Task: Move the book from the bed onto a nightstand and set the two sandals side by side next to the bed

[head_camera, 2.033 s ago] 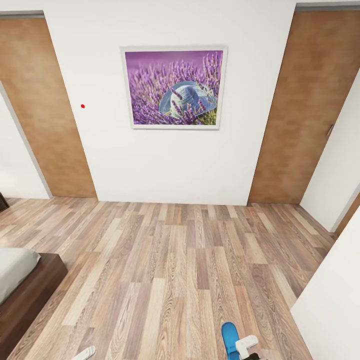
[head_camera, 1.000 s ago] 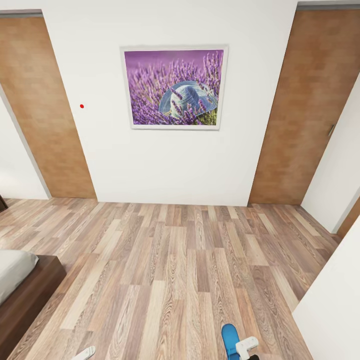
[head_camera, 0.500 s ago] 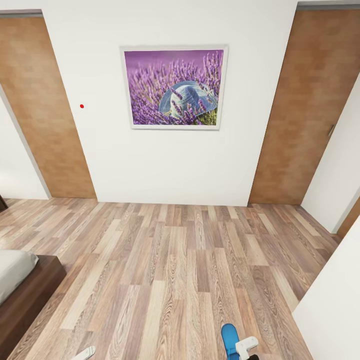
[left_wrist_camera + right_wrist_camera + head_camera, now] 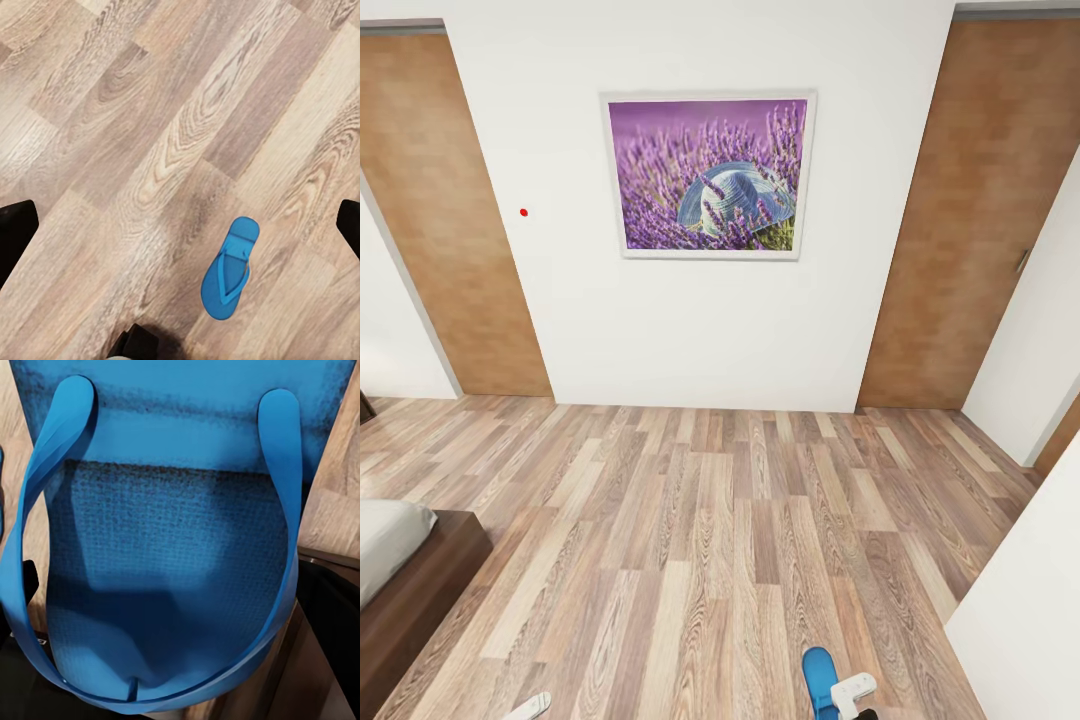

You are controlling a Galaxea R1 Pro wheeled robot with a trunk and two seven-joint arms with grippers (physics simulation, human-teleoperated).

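The bedroom floor stretched wide to the far wall with its lavender picture, and the corner of the bed sat at near left. The main hazard, as I judged it, was the carried sandal slipping or swinging on the drive to the bed and landing askew, too far from its mate for a side-by-side pair. The second sandal lay flat on the planks below the left arm, apart from the bed, and a wheel could run over it. The right end effector, at the near edge of the head view, appeared closed on the blue sandal, which loomed against its wrist camera. The left end effector stood wide open and empty, touching nothing.
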